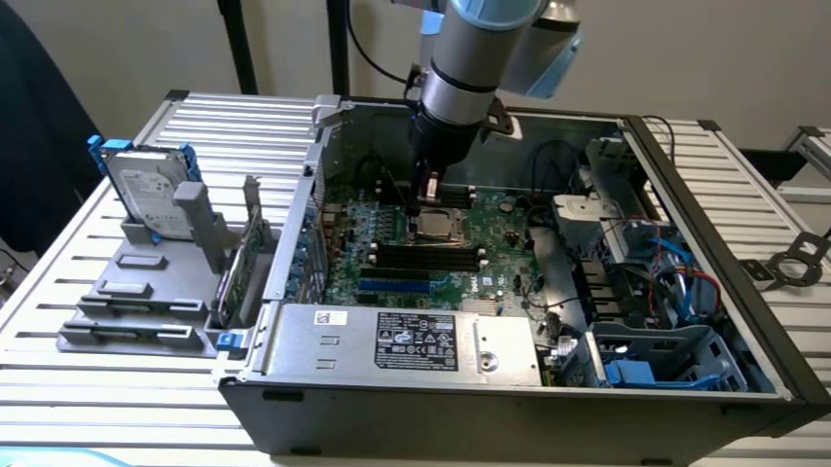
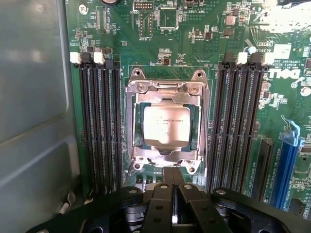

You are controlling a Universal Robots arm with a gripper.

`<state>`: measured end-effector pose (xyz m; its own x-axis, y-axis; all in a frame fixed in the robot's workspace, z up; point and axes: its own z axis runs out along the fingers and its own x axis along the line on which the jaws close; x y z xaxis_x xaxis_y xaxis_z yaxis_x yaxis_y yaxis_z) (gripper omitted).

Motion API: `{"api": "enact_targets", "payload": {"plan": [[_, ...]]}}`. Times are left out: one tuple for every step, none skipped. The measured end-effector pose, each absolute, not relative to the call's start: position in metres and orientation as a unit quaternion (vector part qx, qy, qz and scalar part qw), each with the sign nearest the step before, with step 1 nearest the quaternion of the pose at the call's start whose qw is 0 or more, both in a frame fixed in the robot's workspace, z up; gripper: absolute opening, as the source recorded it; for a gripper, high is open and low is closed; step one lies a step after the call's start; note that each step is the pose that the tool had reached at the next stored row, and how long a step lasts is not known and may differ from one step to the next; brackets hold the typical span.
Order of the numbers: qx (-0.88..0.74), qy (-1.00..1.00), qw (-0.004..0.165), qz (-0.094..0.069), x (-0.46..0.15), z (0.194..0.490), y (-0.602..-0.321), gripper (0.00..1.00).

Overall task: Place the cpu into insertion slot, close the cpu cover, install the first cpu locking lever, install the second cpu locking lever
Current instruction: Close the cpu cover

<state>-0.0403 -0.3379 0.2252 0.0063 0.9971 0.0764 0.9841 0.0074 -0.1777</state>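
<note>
The cpu (image 2: 166,125), a silvery square chip, lies flat in the insertion slot (image 2: 167,74) on the green motherboard (image 2: 194,48). The cpu cover (image 2: 167,154), a thin metal frame, lies down around the chip, whose top shows through its window. Thin wire levers run along the socket's sides; whether they are latched I cannot tell. My gripper (image 2: 173,177) is shut with nothing between its fingers, and its tips hover just beside the socket's near edge. In the exterior view the gripper (image 1: 418,206) reaches down into the open case, right beside the cpu (image 1: 439,226).
Black memory slots (image 2: 102,126) flank the socket on both sides (image 2: 238,126). The grey case wall (image 2: 34,121) stands close by. The power supply (image 1: 403,342), drive cage (image 1: 656,355) and cables (image 1: 675,282) fill the case; a hard drive (image 1: 146,190) sits in a rack outside.
</note>
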Motion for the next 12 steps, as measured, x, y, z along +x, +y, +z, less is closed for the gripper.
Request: {"api": "enact_targets", "payload": {"plan": [[-0.703,-0.704,0.091,0.035,-0.04,0.224,-0.338,0.11],[-0.703,-0.704,0.092,0.034,-0.04,0.223,-0.338,0.11],[-0.703,-0.704,0.093,0.033,-0.04,0.222,-0.338,0.11],[-0.703,-0.704,0.093,0.033,-0.04,0.221,-0.338,0.11],[-0.703,-0.704,0.094,0.033,-0.04,0.219,-0.339,0.11],[-0.703,-0.704,0.094,0.032,-0.04,0.218,-0.339,0.11],[-0.703,-0.704,0.094,0.032,-0.04,0.217,-0.339,0.11],[-0.703,-0.704,0.095,0.032,-0.04,0.216,-0.339,0.11],[-0.703,-0.704,0.095,0.032,-0.04,0.215,-0.339,0.11],[-0.704,-0.704,0.095,0.032,-0.04,0.214,-0.339,0.11],[-0.704,-0.703,0.095,0.032,-0.04,0.213,-0.339,0.11],[-0.704,-0.703,0.096,0.031,-0.04,0.212,-0.34,0.11]]}}
